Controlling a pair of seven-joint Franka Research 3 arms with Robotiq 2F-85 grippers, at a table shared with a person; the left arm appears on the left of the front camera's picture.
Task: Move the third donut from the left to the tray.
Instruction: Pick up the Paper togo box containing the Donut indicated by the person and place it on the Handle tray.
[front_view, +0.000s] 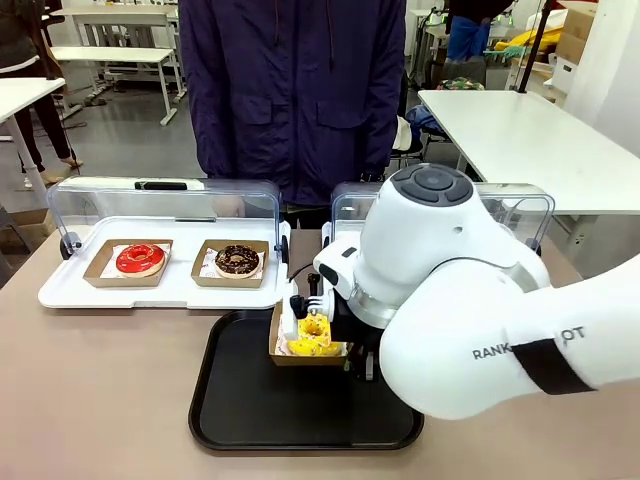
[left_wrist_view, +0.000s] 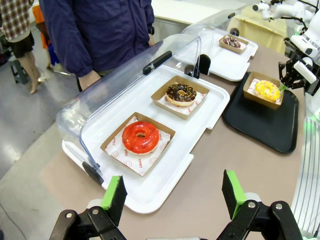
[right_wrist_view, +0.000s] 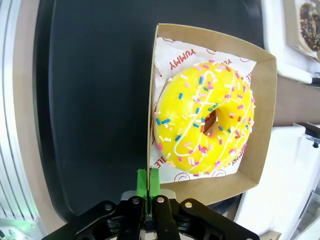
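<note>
Beige table top runs across the front view, with a person in a dark jacket standing at the far side. On it lies the tray (front_view: 225, 400), flat black plastic with rounded corners and a raised rim. The right gripper (front_view: 345, 335) is mostly hidden behind its own bulky white arm, but the box (front_view: 283, 352) with the yellow donut (front_view: 312, 335) sits at the tray's far edge; whether it rests on the plastic or hangs just above cannot be told from here. A red donut (front_view: 140, 259) and a chocolate donut (front_view: 237, 260) sit in their own boxes on a white tray (front_view: 160, 290) to the left.

From the left wrist, the left gripper (left_wrist_view: 175, 197) hangs with its green pads well apart, holding nothing, near the white tray's corner. The yellow donut is over the black tray's far end.

From the right wrist, the fingers are pinched tight on the thin cardboard wall of the box, pads meeting on it. The icing is glossy, strewn with small coloured sprinkles, and printed white paper (right_wrist_view: 172, 57) lines the box.

Judging by this, the carry is nearly done; the next move calls for setting the box flat and letting go without tipping it.
</note>
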